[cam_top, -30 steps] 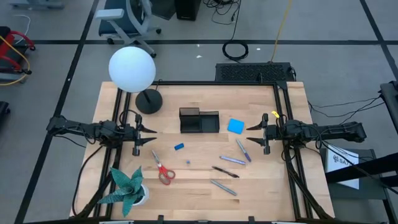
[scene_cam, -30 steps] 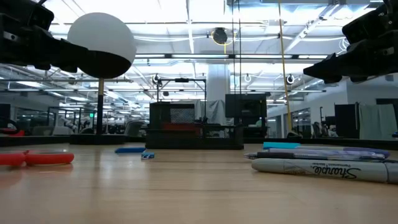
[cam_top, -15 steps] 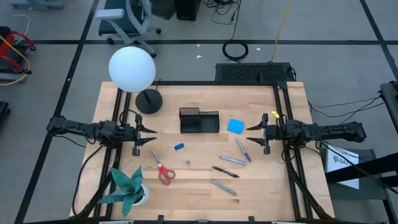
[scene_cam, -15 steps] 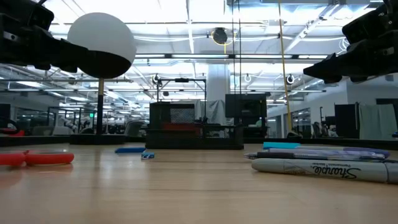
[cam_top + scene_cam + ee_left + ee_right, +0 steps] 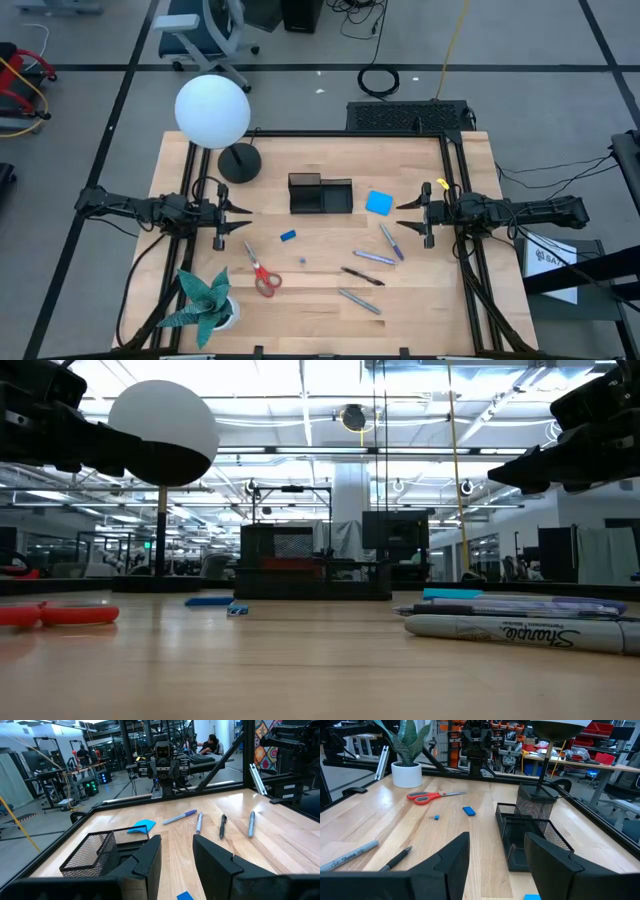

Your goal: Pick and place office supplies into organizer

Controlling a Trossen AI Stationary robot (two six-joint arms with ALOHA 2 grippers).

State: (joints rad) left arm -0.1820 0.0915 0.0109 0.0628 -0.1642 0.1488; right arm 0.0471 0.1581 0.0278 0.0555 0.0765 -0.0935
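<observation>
The black mesh organizer stands mid-table on its base. Lying flat on the wood are the blue pad to its right, a small blue block, a tiny blue piece, the red-handled scissors and several pens. My left gripper hovers open and level at the table's left, left of the organizer. My right gripper hovers open and level at the right, just right of the pad. Neither has anything between its fingers.
A lamp with a white globe and a round black base stands at the far left. A green paper plant in a white pot sits at the near left corner. Bare wood lies between the scissors and the pens.
</observation>
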